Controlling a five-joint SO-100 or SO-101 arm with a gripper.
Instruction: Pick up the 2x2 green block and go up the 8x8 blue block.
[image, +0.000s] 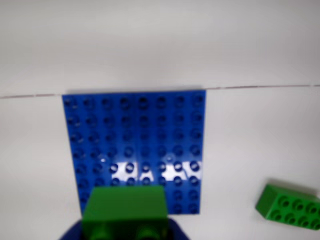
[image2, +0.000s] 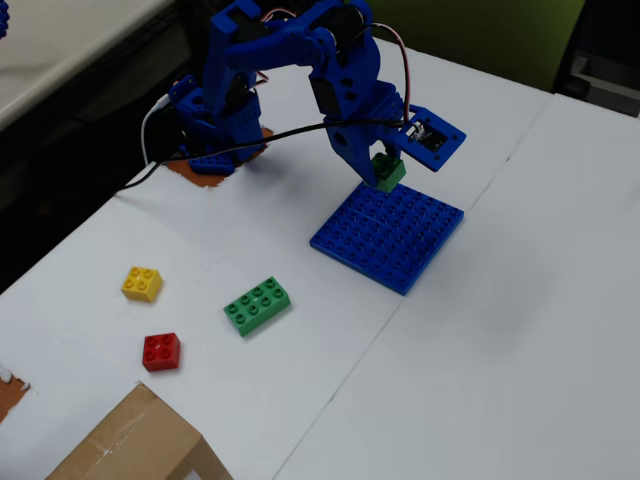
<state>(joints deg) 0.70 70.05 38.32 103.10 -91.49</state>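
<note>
Green 2x2 block (image2: 388, 172) gripped in claw (image2: 383, 170), seemingly just above studded flat blue baseplate (image2: 388, 236)

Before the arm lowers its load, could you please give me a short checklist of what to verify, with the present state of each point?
1. Small square green plastic brick held in the gripper: ok.
2. Brick clear of the large flat blue studded baseplate, not yet resting on it: ok, a gap shows in the fixed view.
3. Brick over the baseplate: ok, above its near edge in the wrist view.
4. Baseplate studs free of other bricks: ok.
5. Longer green eight-stud brick off the baseplate: ok.
6. Brick square to the stud grid: cannot tell.
</note>
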